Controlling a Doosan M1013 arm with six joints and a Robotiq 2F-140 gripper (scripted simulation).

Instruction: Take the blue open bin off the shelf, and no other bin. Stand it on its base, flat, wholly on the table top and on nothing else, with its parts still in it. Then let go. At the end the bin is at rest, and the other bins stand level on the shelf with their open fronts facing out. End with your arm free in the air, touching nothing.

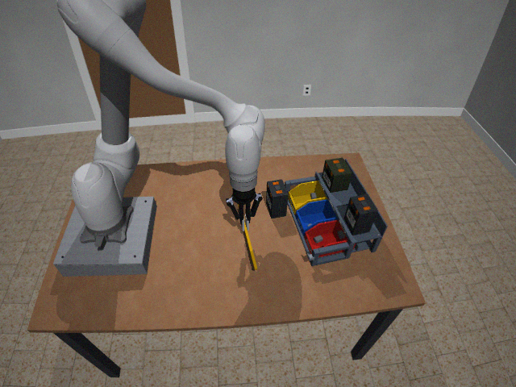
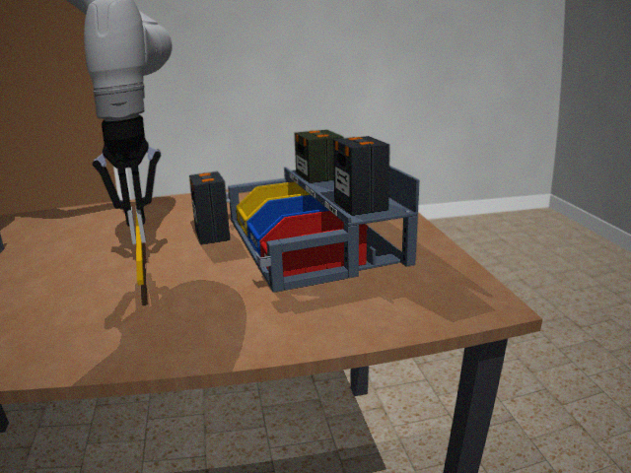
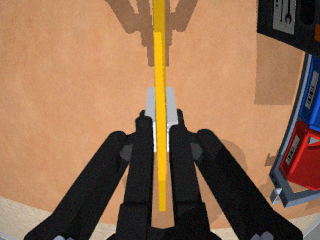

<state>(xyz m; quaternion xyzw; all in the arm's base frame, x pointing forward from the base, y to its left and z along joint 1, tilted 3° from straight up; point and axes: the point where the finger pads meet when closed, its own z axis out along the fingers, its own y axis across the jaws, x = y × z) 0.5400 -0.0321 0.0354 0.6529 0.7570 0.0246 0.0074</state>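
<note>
There are three open bins: one yellow (image 1: 297,198) (image 2: 254,201), one blue (image 1: 310,216) (image 2: 275,211) (image 3: 312,102) and one red (image 1: 333,235) (image 2: 306,229) (image 3: 305,162). Cases also number three, one green (image 1: 336,176) (image 2: 311,158) and two dark grey, counting one on the shelf (image 1: 360,216) (image 2: 364,177) and one on the table (image 1: 276,200) (image 2: 209,208) (image 3: 287,20). There is one shelf unit (image 1: 330,251) (image 2: 352,254) (image 3: 300,196), one thin yellow strip (image 1: 250,247) (image 2: 139,254) (image 3: 160,75), one arm (image 1: 166,79) (image 2: 114,40), one claw (image 1: 245,226) (image 2: 137,234) (image 3: 160,99), one grey base block (image 1: 151,233) and one wall outlet (image 1: 307,89). The small parts inside the bins are too partly seen to count.

Bins (image 1: 315,215) (image 2: 285,216) (image 3: 302,157) inside shelf (image 1: 330,250) (image 2: 352,254) (image 3: 295,196)
</note>
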